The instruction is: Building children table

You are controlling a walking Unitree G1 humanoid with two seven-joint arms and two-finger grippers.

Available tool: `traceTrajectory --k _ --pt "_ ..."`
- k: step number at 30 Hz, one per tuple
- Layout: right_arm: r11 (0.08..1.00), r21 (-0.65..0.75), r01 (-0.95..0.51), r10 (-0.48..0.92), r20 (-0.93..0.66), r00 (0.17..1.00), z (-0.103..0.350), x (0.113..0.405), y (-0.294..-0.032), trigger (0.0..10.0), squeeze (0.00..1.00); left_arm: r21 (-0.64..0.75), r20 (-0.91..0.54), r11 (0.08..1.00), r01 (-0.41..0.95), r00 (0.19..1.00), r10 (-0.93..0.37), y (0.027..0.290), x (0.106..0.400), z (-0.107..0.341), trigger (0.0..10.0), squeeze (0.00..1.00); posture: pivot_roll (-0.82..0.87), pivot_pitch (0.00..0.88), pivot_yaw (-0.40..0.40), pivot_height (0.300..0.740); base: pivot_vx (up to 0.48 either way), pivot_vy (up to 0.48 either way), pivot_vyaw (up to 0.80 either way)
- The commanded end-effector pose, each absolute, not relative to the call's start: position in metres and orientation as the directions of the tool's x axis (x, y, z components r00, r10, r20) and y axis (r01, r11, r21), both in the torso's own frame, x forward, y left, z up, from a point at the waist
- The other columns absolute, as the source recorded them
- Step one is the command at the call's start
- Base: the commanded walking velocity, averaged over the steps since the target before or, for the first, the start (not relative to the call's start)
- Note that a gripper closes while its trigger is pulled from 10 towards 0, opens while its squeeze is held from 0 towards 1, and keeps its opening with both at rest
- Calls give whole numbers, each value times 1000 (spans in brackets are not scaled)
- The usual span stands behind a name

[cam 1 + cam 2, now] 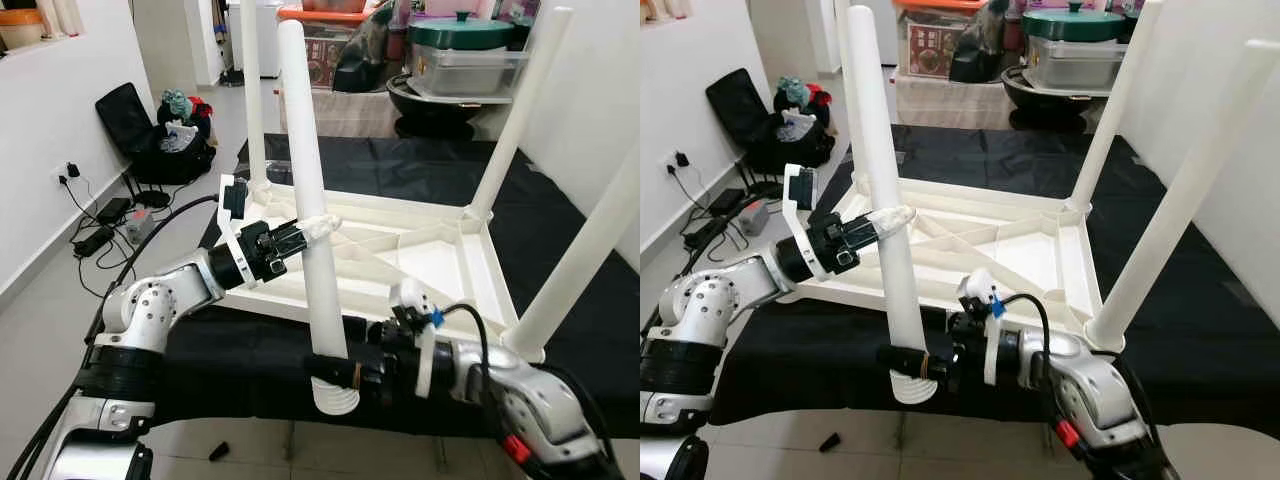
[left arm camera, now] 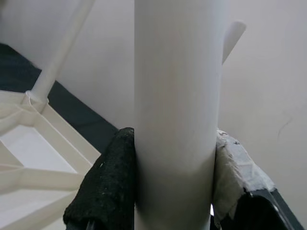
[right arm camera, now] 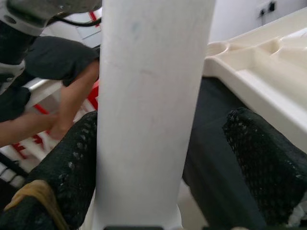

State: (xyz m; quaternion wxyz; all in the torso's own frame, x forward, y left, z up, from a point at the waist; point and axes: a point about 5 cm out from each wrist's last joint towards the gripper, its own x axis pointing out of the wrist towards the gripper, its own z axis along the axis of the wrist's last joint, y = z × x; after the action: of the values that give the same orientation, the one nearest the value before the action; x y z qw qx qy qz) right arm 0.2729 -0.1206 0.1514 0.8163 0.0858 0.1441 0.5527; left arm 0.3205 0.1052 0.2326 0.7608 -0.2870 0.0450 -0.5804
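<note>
Three legs are already standing up out of the upside-down table top [image 1: 430,250], which lies on a black cloth [image 1: 560,230] so the sockets face up. The fourth leg [image 1: 312,200] is the one I'm handling. It's in front of the near corner at about 7 o'clock from the middle of the top, roughly upright and leaning a bit, with its ribbed threaded end [image 1: 334,396] hanging below the near edge, not in any socket yet.

Only the left gripper is clamped on it. The left gripper [image 1: 318,228] has it around mid-height, coming in from 9 o'clock, and in the left wrist view the two pads [image 2: 103,187] are pressed flat on either side of the tube. The right gripper [image 1: 335,370] is open around it low down, just above the threads, reaching in from 3 o'clock; its right wrist view shows one finger [image 3: 72,167] against the tube while the other seems to stand slightly off.

My guess at why the grippers are split high and low: the bottom hand will steer the threaded end, the top one keeps the long tube from swinging. Next I need to lift it and line the threads up over the empty corner socket.
</note>
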Motion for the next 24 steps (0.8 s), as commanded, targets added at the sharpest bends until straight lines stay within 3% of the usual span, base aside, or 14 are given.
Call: traceTrajectory --k 1,9,24 --pt "386 306 -870 922 -171 349 147 273 -119 10000 0 -477 270 136 868 292 -917 102 320 237 10000 0 19 0 -35 740 0 0 0" --pt "397 365 -842 917 -191 350 144 278 -111 10000 0 -470 250 60 881 198 -948 86 316 232 10000 0 7 0 -34 740 0 0 0" --pt "350 381 -856 937 -142 320 164 286 -100 10000 0 -481 220 43 875 168 -961 80 313 220 10000 0 -1 0 -39 740 0 0 0"
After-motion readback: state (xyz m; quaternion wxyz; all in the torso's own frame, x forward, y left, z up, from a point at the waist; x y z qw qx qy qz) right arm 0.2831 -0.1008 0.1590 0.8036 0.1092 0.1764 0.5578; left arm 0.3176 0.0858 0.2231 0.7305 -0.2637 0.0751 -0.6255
